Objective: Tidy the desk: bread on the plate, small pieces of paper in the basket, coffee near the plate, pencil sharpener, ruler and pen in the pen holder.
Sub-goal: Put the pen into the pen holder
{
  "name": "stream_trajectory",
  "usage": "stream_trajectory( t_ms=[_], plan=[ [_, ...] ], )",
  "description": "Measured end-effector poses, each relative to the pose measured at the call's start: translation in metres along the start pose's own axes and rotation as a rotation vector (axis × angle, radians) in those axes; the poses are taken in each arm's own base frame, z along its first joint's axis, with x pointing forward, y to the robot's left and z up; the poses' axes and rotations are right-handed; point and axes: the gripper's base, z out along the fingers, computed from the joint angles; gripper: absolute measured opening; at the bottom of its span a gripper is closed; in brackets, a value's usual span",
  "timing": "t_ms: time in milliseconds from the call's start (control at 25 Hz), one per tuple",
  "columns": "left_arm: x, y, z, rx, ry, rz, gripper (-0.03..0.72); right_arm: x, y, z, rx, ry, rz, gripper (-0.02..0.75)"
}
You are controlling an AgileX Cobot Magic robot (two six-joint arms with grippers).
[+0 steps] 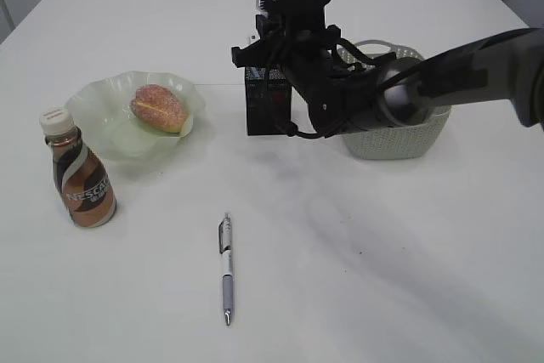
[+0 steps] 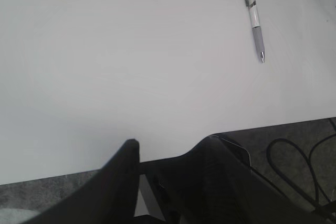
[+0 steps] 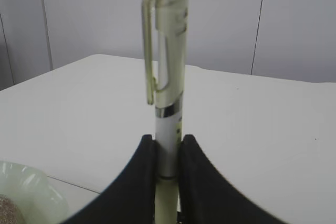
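Right gripper, clamped on an upright pen, hangs directly above the pen holder, long axis roughly horizontal.

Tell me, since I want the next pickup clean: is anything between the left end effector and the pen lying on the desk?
Nothing visible. In the left wrist view only bare white desk lies between the left end effector and the pen.

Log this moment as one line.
right gripper: shut on yellow-green pen, over pen holder | left gripper: open, empty | grey pen: on desk
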Motion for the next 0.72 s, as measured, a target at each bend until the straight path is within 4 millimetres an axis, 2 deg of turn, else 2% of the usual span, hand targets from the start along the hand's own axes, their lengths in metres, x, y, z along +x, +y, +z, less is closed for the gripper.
stream_trajectory(
  t_ms=[160,360,720],
  plan=[
    [0.000,0.000,0.000,-0.004,-0.001,0.001,0.308,0.009,0.002,0.009,0.004,0.008,0.012,0.057],
    [0.000,0.001,0.000,-0.009,-0.001,0.003,0.307,0.023,-0.002,0.010,0.021,0.073,0.029,0.058],
    [0.000,0.001,0.000,-0.011,-0.002,0.004,0.307,0.029,-0.011,0.011,0.045,0.115,0.046,0.058]
  ],
)
